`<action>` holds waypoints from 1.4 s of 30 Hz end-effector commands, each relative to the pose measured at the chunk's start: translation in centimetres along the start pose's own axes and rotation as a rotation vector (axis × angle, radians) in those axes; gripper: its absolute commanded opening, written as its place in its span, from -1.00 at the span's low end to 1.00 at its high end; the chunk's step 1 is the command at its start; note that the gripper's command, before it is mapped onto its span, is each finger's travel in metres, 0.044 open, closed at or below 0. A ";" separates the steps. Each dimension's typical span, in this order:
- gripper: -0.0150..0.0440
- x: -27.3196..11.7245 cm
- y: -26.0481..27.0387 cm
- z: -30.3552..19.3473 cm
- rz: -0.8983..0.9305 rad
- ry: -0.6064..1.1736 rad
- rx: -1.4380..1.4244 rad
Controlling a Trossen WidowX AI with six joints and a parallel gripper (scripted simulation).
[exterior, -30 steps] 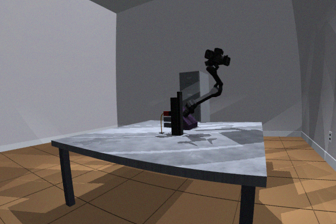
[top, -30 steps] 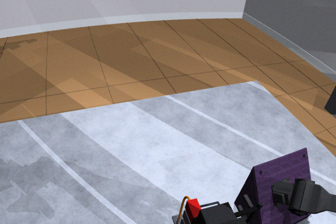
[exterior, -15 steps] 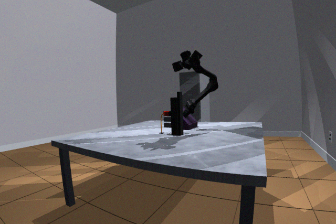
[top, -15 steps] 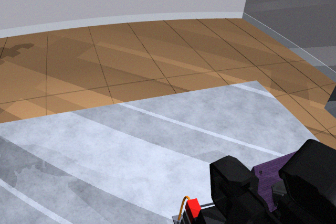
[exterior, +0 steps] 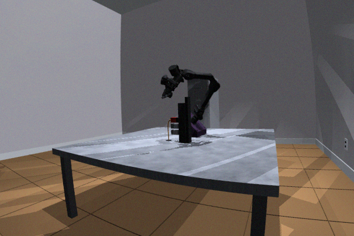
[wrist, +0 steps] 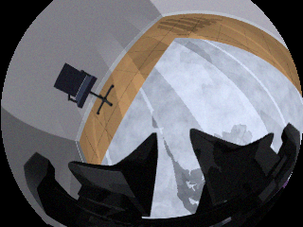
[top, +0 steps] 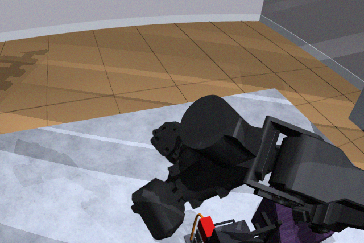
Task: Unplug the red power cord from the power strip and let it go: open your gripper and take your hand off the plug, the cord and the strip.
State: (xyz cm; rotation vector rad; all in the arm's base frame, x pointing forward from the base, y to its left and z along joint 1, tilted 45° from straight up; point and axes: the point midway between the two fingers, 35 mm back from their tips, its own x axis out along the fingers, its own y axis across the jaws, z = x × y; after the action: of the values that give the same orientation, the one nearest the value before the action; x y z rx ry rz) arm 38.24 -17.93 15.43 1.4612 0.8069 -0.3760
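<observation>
Gripper (exterior: 165,95) hangs above the red plug (top: 205,226), partly open and holding nothing. Plug sits in the strip (exterior: 174,127) on the table (exterior: 199,159).

The arm (exterior: 199,84) rises from its base, bends at the elbow on the right of the exterior view, and runs level toward the left before the wrist tips downward. The claw (exterior: 166,94) hangs high in the air, pointing down and slightly left. In the wrist view its two dark fingers stand partly closed with a narrow gap between them, and nothing sits in that gap. From the top view, the bulky forearm and wrist (top: 211,134) fill the lower right, with the claw (top: 158,213) aimed downward.
</observation>
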 end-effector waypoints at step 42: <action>0.05 1.8 -15.3 -9.5 -0.661 0.504 0.585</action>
State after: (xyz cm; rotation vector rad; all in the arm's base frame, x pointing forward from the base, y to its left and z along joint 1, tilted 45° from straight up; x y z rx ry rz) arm 26.67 -10.45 3.32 1.8248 1.7089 -0.8044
